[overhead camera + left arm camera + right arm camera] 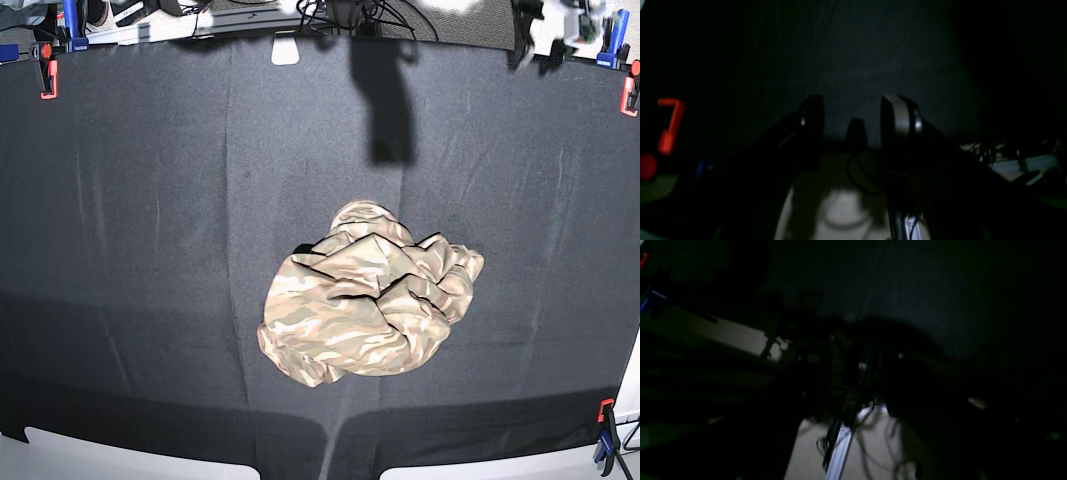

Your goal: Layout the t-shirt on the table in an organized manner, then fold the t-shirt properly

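So the t-shirt is still a crumpled ball. It sits near the middle of the desk, a bit toward the near edge in the base view. No sleeve or collar can be picked out; it is all folds and bumps. The laying-out step has not begun, and folding comes only after that.

In the base view neither arm is over the cloth. A dark shadow falls on the far part of the desk.

The left wrist view is very dark, but the left gripper shows. Its fingers stand partly open with nothing between them, only black cloth beyond.

The right wrist view is too dark and blurred to show the right gripper well. Going by how wide it sits, I take it to be open as well, and I see no cloth in that view.

The next move, I think, is for both arms to reach down to the heap. Each should pinch an edge and pull apart, so the shirt spreads flat. Finding a real edge in that lump will be the hard part.

Red clamps and blue ones hold the cloth at the corners. Cables lie past the far edge. All are well apart from the shirt, so nothing is in the way.
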Motion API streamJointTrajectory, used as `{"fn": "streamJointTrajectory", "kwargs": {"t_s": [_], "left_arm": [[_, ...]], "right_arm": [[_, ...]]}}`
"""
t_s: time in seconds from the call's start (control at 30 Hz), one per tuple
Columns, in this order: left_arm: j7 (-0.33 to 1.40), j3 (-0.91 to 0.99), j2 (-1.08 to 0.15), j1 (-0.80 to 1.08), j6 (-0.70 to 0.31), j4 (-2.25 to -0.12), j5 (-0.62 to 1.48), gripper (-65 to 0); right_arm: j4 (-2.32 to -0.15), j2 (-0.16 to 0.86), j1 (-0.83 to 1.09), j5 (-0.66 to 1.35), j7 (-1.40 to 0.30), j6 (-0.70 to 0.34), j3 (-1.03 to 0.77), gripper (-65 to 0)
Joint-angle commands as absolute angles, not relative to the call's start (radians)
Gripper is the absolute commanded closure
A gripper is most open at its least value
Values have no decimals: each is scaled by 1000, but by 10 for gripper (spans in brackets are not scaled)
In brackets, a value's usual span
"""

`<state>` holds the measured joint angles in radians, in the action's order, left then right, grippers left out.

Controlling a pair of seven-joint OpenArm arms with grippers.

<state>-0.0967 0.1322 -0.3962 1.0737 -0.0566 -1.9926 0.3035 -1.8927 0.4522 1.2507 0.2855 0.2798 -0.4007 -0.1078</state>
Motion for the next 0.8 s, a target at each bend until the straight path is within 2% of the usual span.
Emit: {"fn": "streamJointTrajectory", "kwargs": {"t_s": [0.0, 0.33, 0.63, 0.77], "left_arm": [[-119, 138, -402, 1079, -58, -2017, 305, -258], [-82, 138, -399, 985, -58, -2043, 306, -258], [-6, 136, -392, 677, -58, -2043, 308, -258], [78, 136, -382, 576, -58, -2043, 308, -258]], "right_arm": [[-1922, 459, 1260, 292, 307, -412, -112, -246], [-1995, 454, 1165, 292, 306, -411, -112, -246], [-1994, 296, 815, 292, 306, -412, -111, -246], [-1994, 278, 702, 292, 256, -412, -111, -246]]}}
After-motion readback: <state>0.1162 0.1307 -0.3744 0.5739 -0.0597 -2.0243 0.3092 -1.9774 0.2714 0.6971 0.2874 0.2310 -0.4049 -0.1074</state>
